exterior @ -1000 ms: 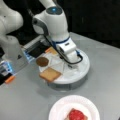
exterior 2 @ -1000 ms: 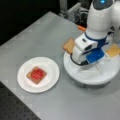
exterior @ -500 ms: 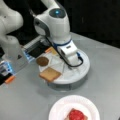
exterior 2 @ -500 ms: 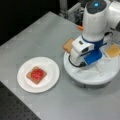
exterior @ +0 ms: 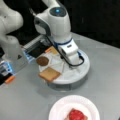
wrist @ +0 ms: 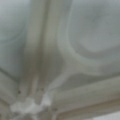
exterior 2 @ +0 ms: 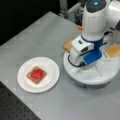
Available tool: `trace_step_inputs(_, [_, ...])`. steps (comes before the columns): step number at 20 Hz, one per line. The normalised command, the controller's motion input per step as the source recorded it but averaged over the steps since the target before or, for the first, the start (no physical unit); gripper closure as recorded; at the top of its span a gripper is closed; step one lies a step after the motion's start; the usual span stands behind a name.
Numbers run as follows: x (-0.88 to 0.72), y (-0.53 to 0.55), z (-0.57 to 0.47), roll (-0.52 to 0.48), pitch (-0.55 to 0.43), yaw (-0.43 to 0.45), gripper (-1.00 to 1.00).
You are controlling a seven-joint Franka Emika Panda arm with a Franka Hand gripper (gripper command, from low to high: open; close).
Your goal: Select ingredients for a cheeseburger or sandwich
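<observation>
Toast square (exterior: 49,74) lies beside the arm (exterior: 56,27), bent low over the tray (exterior: 75,75).

In a front view, the white robot arm (exterior 2: 96,22) bends down over a round white tray (exterior 2: 87,77) at the right of the grey surface (exterior 2: 40,35). Its gripper (exterior 2: 82,63) is lowered onto the tray's near left part, fingertips hidden behind the arm's body. A tan toast square (exterior 2: 67,45) lies at the tray's far left rim, and a yellow-topped square (exterior 2: 113,50) at its right. Well apart to the left, a white paper plate (exterior 2: 51,75) carries a toast square (exterior 2: 30,75) topped with a red disc (exterior 2: 37,73).
</observation>
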Motion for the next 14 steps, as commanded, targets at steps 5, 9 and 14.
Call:
trace_step_inputs(5, [0.42,0.10,0.36,0.062,0.211,-0.027,-1.00])
trace_step_inputs(9, [0.36,0.09,0.24,0.048,0.210,-0.034,-1.00])
trace_step_inputs(14, [0.26,0.01,0.16,0.034,0.232,-0.026,-1.00])
